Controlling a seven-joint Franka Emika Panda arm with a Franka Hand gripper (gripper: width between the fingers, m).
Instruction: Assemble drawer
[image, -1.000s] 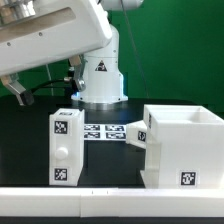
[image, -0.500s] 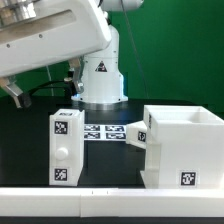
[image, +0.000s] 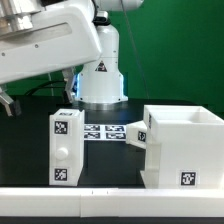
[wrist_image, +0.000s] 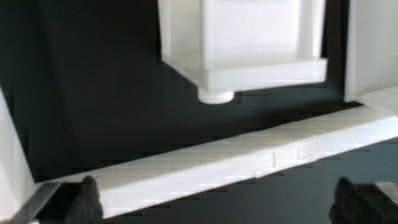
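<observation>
A small white tray (image: 64, 150) with a round knob and square tags stands upright at the exterior view's left. The large hollow box casing (image: 182, 148) stands at the right, and a second small tagged tray (image: 137, 134) leans against its left side. My gripper (image: 6, 104) hangs at the far left edge, above and left of the knobbed tray, and is partly cut off. In the wrist view the gripper (wrist_image: 221, 205) is open and empty. Its dark fingertips (wrist_image: 68, 200) stand wide apart. The knobbed tray (wrist_image: 240, 40) and its knob (wrist_image: 215, 96) lie well beyond them.
The marker board (image: 104, 131) lies flat on the black table between the tray and the robot base (image: 99, 80). A white rail (image: 110, 204) runs along the table's front edge and crosses the wrist view (wrist_image: 249, 155) between the fingers and the tray.
The arm has swung toward the exterior view's left, and the gripper has slid to that view's left edge. The drawer parts have not moved.
</observation>
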